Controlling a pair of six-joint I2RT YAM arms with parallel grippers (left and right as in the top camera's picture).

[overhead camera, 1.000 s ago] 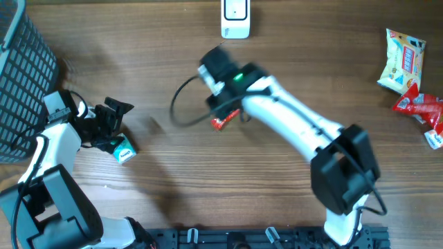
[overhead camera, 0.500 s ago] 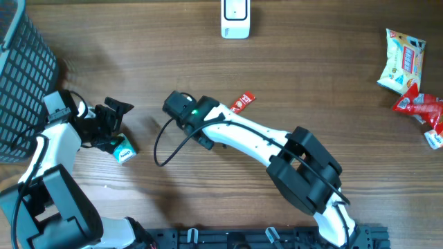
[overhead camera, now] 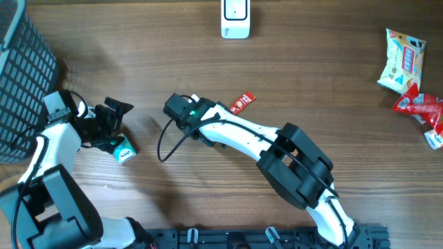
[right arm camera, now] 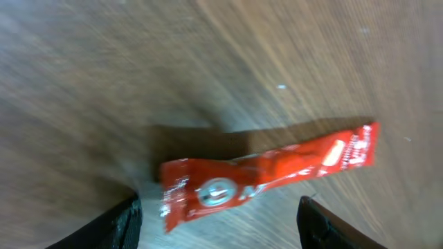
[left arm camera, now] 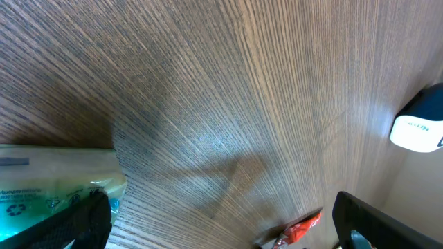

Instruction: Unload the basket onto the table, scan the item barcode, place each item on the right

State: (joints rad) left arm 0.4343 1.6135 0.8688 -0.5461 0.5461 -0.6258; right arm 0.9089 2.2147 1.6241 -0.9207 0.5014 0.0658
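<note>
A red snack packet [overhead camera: 242, 102] lies flat on the wooden table below the white barcode scanner [overhead camera: 235, 19]. In the right wrist view the red packet [right arm camera: 270, 173] lies just ahead of my right gripper [right arm camera: 220, 225], which is open and holds nothing. Seen from overhead, the right wrist [overhead camera: 185, 109] sits left of the packet. My left gripper [overhead camera: 111, 123] is open at the far left, next to a teal and cream packet [overhead camera: 124, 152]. That teal and cream packet [left arm camera: 55, 187] lies by the left finger [left arm camera: 83, 221]; the red packet [left arm camera: 299, 232] and the scanner [left arm camera: 415, 130] show beyond.
A dark mesh basket [overhead camera: 24, 76] stands at the far left edge. More snack packets, one cream [overhead camera: 401, 62] and one red [overhead camera: 419, 107], lie at the far right. The right arm's cable [overhead camera: 163, 142] loops over the table's middle.
One second ago the red packet was under my right gripper; it now lies loose farther up and right. The right wrist swung left. The left arm has not moved.
</note>
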